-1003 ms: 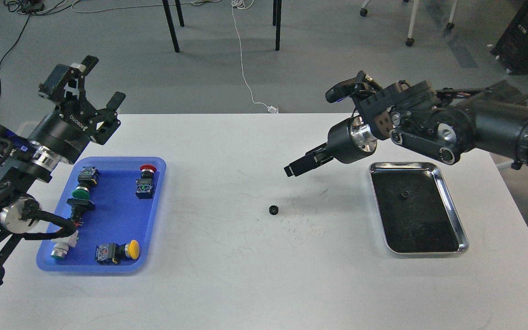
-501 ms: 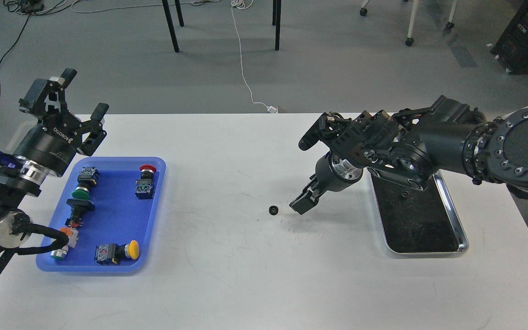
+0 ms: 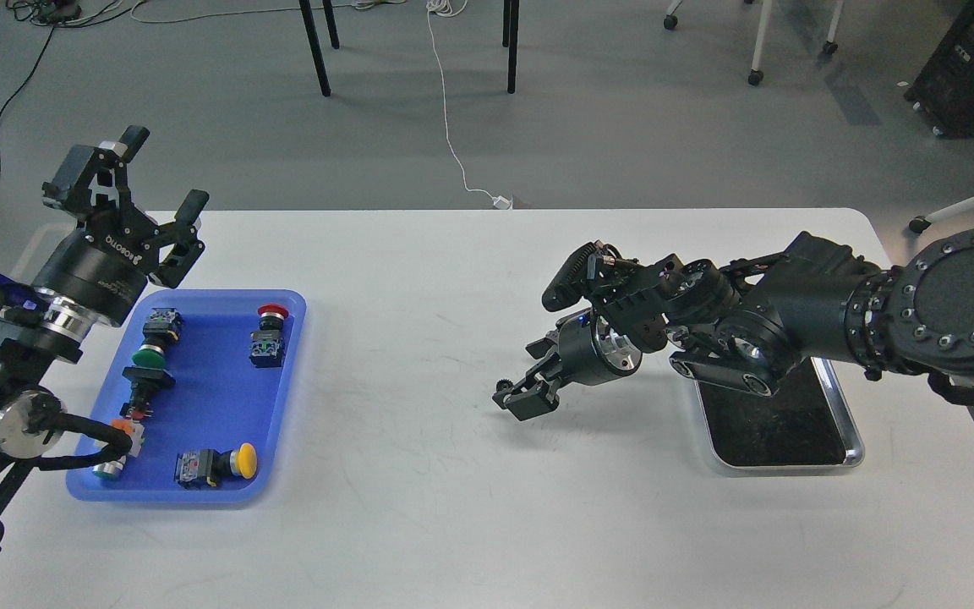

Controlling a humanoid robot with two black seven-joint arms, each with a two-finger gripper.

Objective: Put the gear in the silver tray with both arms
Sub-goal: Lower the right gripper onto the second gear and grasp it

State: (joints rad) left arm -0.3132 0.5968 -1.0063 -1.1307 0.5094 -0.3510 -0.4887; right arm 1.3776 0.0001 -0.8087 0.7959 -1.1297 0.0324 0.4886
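A small black gear [image 3: 504,386] lies on the white table, left of the silver tray [image 3: 852,433]. My right gripper [image 3: 517,382] is low over the table with its fingers spread. The gear sits right at its fingertips, partly hidden by the lower finger [image 3: 526,403]. I cannot tell whether the fingers touch the gear. My right arm covers the far half of the silver tray, whose black inner surface shows only at the near end. My left gripper [image 3: 164,171] is open and empty, raised above the far left corner of the blue tray [image 3: 208,397].
The blue plastic tray holds several push-button switches with red [image 3: 271,312], green [image 3: 148,358] and yellow [image 3: 243,460] caps. The table's far edge runs behind both grippers. Chair legs and cables are on the floor beyond.
My right gripper has swung left and down from beside the silver tray to the gear and has closed its fingers slightly. My left gripper pulled back left, then shifted slightly.
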